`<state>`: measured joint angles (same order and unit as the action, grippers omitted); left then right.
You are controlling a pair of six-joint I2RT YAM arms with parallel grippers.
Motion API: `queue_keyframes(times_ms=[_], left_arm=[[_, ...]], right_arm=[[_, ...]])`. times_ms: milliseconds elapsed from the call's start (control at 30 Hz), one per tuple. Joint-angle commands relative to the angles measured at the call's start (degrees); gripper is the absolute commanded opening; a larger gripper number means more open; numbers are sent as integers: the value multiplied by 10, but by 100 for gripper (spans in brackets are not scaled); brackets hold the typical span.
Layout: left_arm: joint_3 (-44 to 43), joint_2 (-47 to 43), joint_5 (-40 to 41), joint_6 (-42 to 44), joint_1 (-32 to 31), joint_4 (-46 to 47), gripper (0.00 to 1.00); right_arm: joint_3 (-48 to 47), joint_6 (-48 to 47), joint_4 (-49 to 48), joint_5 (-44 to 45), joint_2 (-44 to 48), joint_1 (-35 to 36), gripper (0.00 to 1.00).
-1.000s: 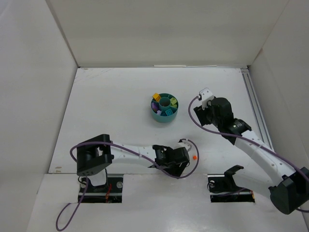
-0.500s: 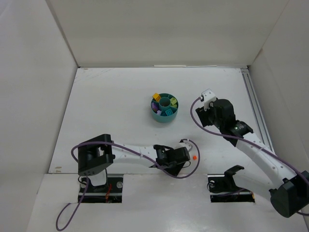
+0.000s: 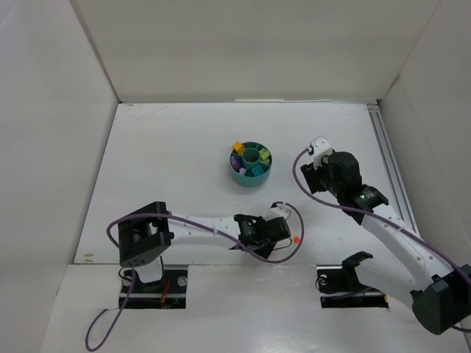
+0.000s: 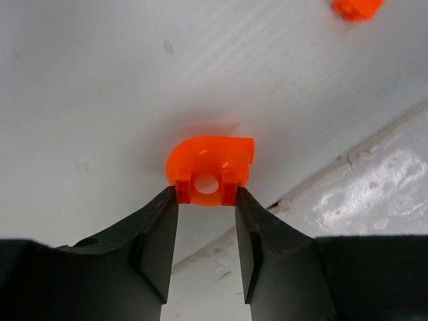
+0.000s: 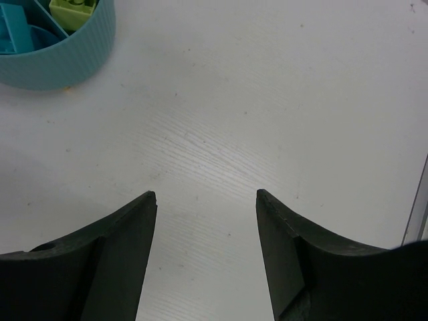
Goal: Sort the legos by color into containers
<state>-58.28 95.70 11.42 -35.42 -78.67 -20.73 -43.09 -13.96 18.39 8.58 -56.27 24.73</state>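
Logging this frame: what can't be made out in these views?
- Left wrist view: second orange piece cut off by the top edge; unclear whether the orange piece in the left gripper is off the table.
- Right wrist view: teal dish cut by the corner, most compartments unseen.
- Top view: pieces in the dish too small to count; only one orange speck shows by the left arm.

A white surface with faint wood grain is boxed in by white walls at its far, left and right edges. A metal rail runs along the right edge. A glossy white ledge adjoins the near edge.
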Motion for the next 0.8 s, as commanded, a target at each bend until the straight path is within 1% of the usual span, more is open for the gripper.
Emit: queue_keyframes(times_ms=[0, 67, 200, 233, 333, 367, 400, 467, 500, 533, 600, 633, 767], left_arm=[[-29, -35, 43, -6, 26, -26, 13], [-41, -41, 73, -6, 33, -41, 13], [-55, -69, 94, 0, 67, -47, 13], [-55, -84, 94, 16, 77, -47, 13], [-55, -115, 105, 30, 125, -31, 15], [-62, -121, 105, 42, 157, -26, 15], [-69, -127, 105, 51, 175, -18, 15], [-75, -144, 105, 67, 208, 16, 18], [-84, -144, 105, 89, 241, 28, 18], [-89, -150, 80, 100, 257, 50, 18], [-110, -150, 60, 124, 293, 67, 20], [-119, -150, 60, 133, 302, 67, 22], [-173, -109, 60, 167, 320, 67, 22]], right_arm=[[-2, 2, -29, 2, 28, -9, 66], [4, 2, -23, 7, 41, -15, 66], [9, 2, -23, 7, 56, -36, 66], [9, 2, -17, 7, 56, -44, 66], [9, 2, -12, 7, 69, -61, 66], [14, 2, -12, 7, 69, -61, 66], [14, 2, -18, 2, 69, -68, 66], [20, 2, -23, -6, 69, -75, 66], [20, 2, -23, -6, 69, -80, 66], [20, 2, -23, -13, 64, -80, 66], [20, -4, -23, -13, 63, -86, 66], [20, -4, -23, -13, 63, -86, 66], [20, -4, -23, -18, 63, -96, 66]])
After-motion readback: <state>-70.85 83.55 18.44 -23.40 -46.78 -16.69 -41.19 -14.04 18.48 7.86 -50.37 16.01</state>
